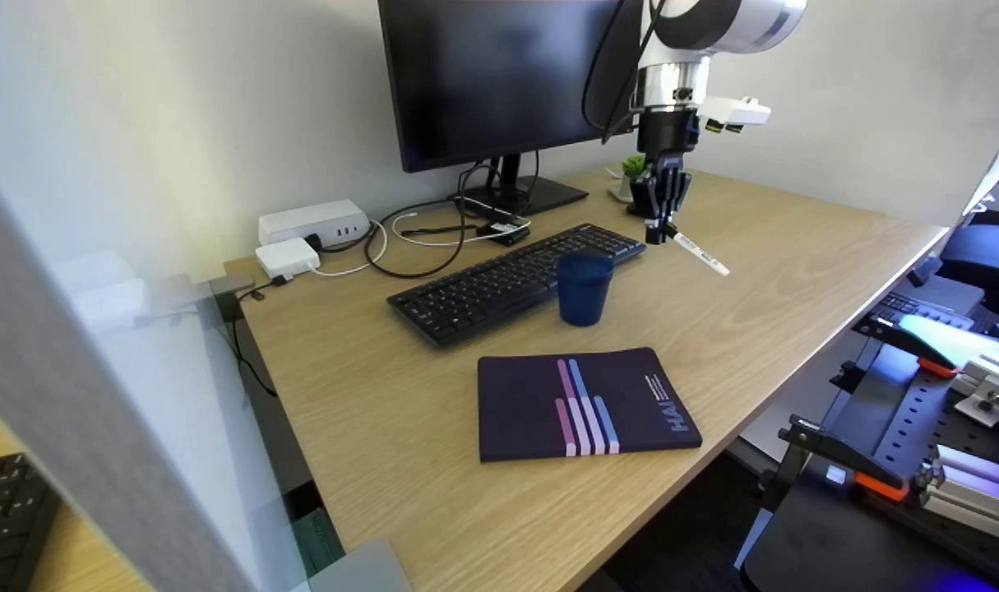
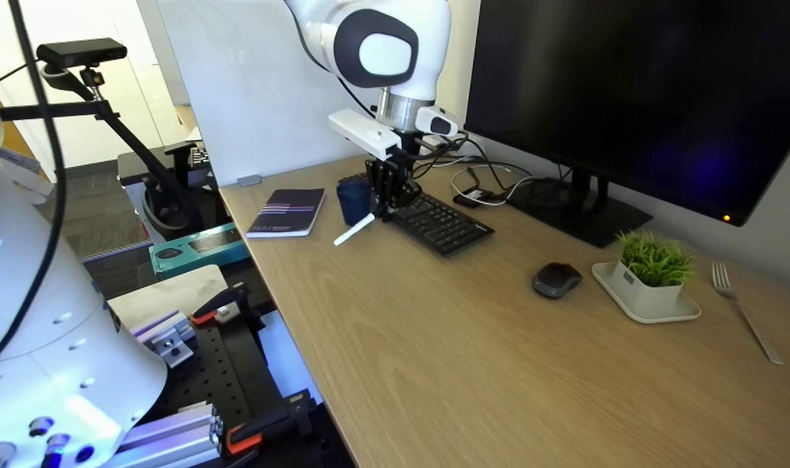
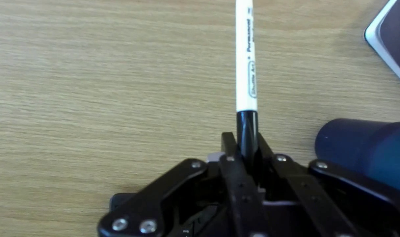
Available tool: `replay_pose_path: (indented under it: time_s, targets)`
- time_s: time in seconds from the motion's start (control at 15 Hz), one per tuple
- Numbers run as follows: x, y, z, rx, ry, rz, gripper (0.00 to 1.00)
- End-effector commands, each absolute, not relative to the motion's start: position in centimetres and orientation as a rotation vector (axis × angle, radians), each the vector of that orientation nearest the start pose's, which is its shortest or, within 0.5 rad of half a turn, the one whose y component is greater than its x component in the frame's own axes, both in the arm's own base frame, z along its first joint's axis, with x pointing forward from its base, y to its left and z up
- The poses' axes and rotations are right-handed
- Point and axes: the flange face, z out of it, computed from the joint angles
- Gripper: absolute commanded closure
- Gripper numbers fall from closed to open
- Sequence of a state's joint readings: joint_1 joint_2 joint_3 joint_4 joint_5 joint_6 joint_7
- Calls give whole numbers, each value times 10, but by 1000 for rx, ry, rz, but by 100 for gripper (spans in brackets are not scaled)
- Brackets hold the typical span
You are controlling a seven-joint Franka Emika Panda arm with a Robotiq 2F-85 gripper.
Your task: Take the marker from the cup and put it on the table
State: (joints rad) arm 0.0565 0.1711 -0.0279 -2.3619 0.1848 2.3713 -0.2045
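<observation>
The marker point(image 3: 246, 59) has a white body and a dark end. My gripper point(image 3: 246, 141) is shut on the dark end. The marker is tilted, its white end sloping downward in both exterior views point(image 1: 700, 252) point(image 2: 355, 229). It is outside the cup and appears to be above the table point(image 2: 434, 338); whether its tip touches is not clear. The dark-blue cup point(image 1: 583, 288) stands upright on the table beside the gripper, apart from it. The cup shows at the right edge in the wrist view point(image 3: 358, 144). The gripper hides the tip of the dark end.
A black keyboard point(image 1: 515, 284) lies behind the cup. A dark notebook point(image 1: 581, 403) lies in front of it. A monitor point(image 2: 629, 97), cables, a mouse point(image 2: 556, 280), a potted plant point(image 2: 655, 260) and a fork point(image 2: 746, 312) are also on the table.
</observation>
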Motion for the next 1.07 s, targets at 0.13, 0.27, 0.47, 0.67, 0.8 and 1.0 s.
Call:
replay_pose_path:
  time_s: [0.13, 0.27, 0.47, 0.67, 0.8, 1.0]
  targets:
    - [510, -15, 208, -2991, -124, 275, 96]
    - [508, -26, 197, -2989, -101, 302, 96]
    - [503, -38, 185, -2987, -69, 333, 96]
    - [499, -46, 182, -2984, -41, 352, 96]
    - [497, -50, 181, -2980, -24, 363, 60]
    - [495, -55, 181, -2983, -9, 366, 46]
